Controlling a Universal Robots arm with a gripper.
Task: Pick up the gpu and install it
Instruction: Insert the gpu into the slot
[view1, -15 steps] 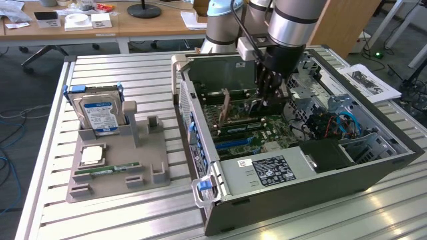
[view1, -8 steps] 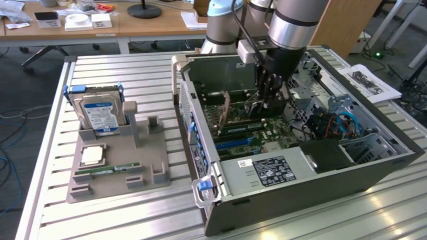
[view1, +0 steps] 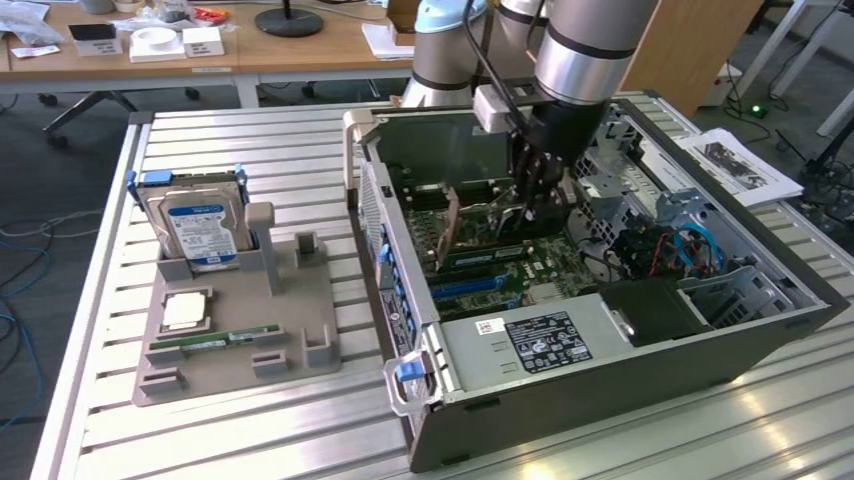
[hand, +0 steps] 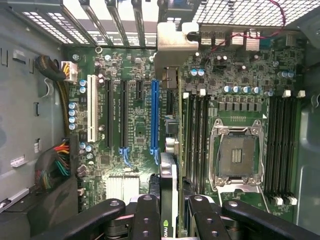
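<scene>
Black fingers (hand: 146, 210) of your hand (hand: 172, 202) sit closest to you, closed part-way onto the gpu (hand: 168, 175); the card is pinched edge-on between them, its green logo strip facing you. Beneath it lies the motherboard (hand: 140, 135); the card hangs close to the line of the long blue slot (hand: 154, 115), and you cannot tell whether its edge meets the board. An open processor socket (hand: 235, 155) lies further across the board, past a bank of memory slots.

In the exterior view your arm reaches down into the open computer case (view1: 601, 400), toward the twelve o'clock part of its interior. At nine o'clock from the case, on the slatted metal table (view1: 240, 440), stands a grey parts holder (view1: 227, 370); a hard drive (view1: 200, 225) stands upright at its twelve o'clock end; a processor chip (view1: 184, 310) lies flat near the holder's middle; a slim green memory stick (view1: 214, 340) lies just below it toward six o'clock.
</scene>
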